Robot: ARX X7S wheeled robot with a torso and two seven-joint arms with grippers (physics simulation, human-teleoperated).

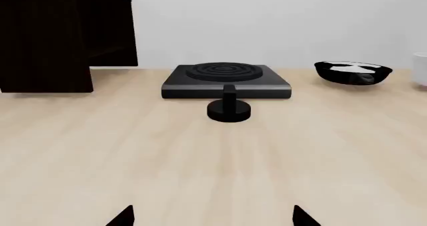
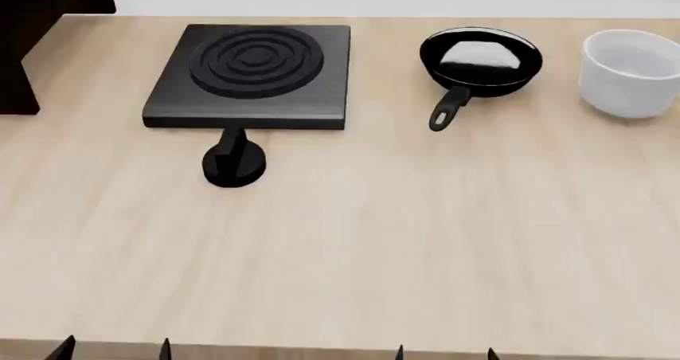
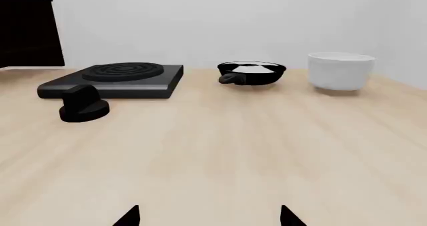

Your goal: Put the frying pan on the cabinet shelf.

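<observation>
1. Hovering low at the table's near edge, the left gripper (image 2: 114, 347) and right gripper (image 2: 444, 350) show only fingertips, spread apart with nothing between them.
2. Ahead of the right gripper, well apart, the pan (image 2: 480, 59) sits upright on the table (image 2: 425, 240), handle toward the robot, between the stove (image 2: 252, 75) and the bowl (image 2: 631, 72).
3. Risks, as I judge them: the short handle could twist in a pinch and tip the pan; a wide reach could knock the bowl; the carry to the cabinet (image 2: 32, 33), far left, crosses the stove and its knob (image 2: 234, 162).
4. Pale wood tabletop, plain white wall (image 3: 220, 21) behind.
</observation>
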